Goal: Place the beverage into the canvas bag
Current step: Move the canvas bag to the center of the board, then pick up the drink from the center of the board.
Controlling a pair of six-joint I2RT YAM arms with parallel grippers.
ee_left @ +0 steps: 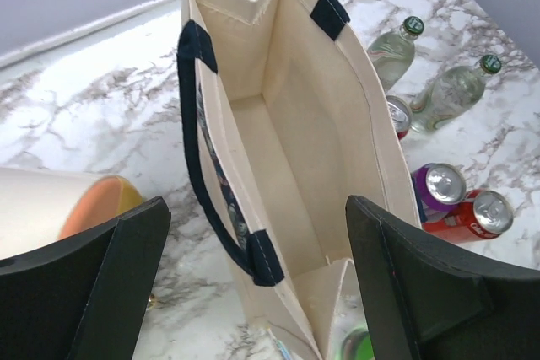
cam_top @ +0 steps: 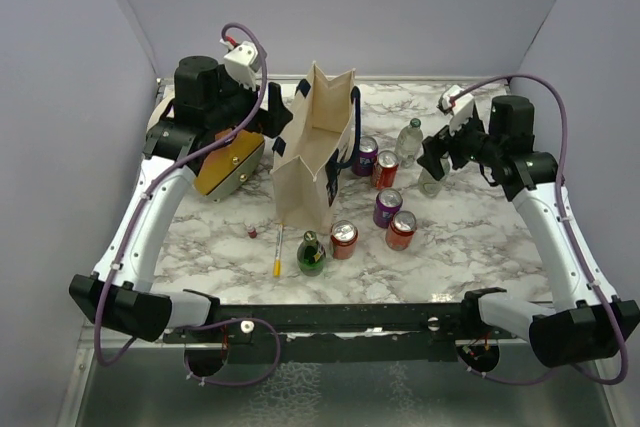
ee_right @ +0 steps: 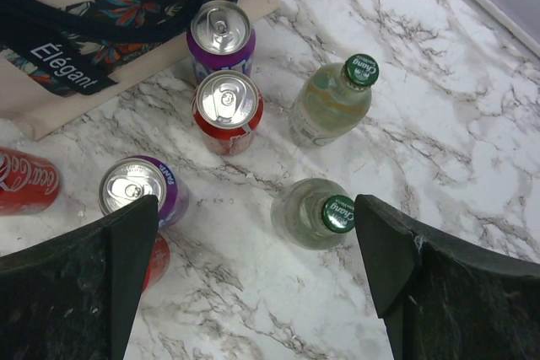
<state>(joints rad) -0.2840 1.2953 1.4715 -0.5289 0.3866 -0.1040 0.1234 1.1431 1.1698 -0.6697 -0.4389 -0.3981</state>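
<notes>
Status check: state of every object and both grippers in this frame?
canvas bag: upright, mouth open, nothing visible inside.
left gripper: open, empty, beside the bag mouth.
right gripper: open, empty, above a clear bottle.
clear bottles: both upright, capped.
soda cans: upright, visible tops unopened.
green bottle: upright.
pen: lying flat.

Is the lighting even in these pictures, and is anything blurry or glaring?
Top view: soft, even light, only faint shadows by the canvas bag. Left wrist view: bag's inside sharp; the black fingers show little detail. Right wrist view: the upright red can's lid glints.
</notes>
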